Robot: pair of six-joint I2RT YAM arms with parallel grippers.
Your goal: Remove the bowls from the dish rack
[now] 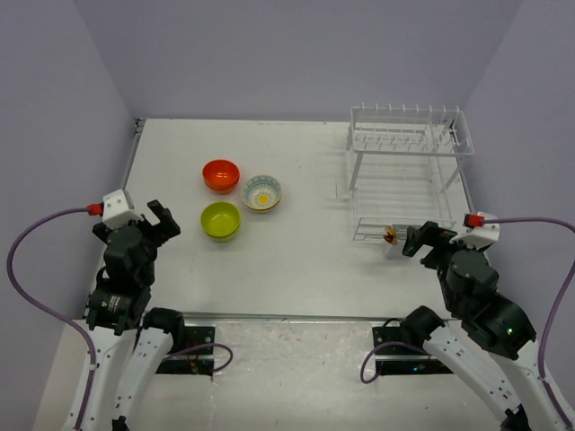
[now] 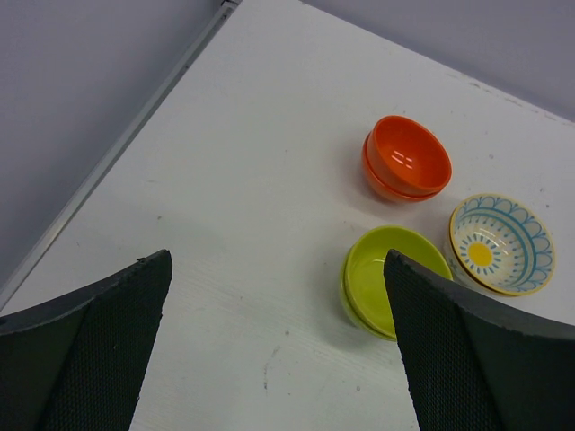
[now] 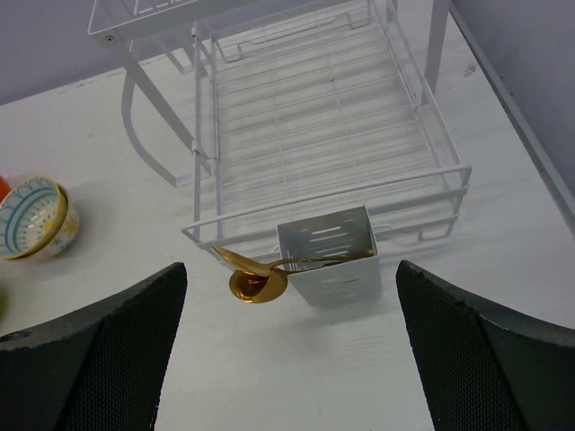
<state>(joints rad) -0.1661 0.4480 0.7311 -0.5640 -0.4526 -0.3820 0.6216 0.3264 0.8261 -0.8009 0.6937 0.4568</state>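
Observation:
The white wire dish rack (image 1: 409, 171) stands at the back right with no bowl in it; it also shows in the right wrist view (image 3: 314, 117). On the table left of centre stand a stack of orange bowls (image 1: 221, 175), a stack of lime green bowls (image 1: 220, 221) and a white floral bowl (image 1: 261, 192) stacked on a beige one. All three stacks show in the left wrist view: orange (image 2: 406, 158), green (image 2: 391, 277), floral (image 2: 500, 243). My left gripper (image 1: 160, 219) is open and empty, left of the green bowls. My right gripper (image 1: 420, 239) is open and empty, before the rack's front edge.
A small white cutlery basket (image 3: 328, 254) hangs on the rack's front with gold spoons (image 3: 256, 278) sticking out to the left. Purple walls close in the table on the left, back and right. The table's raised edge (image 2: 135, 130) runs along the left.

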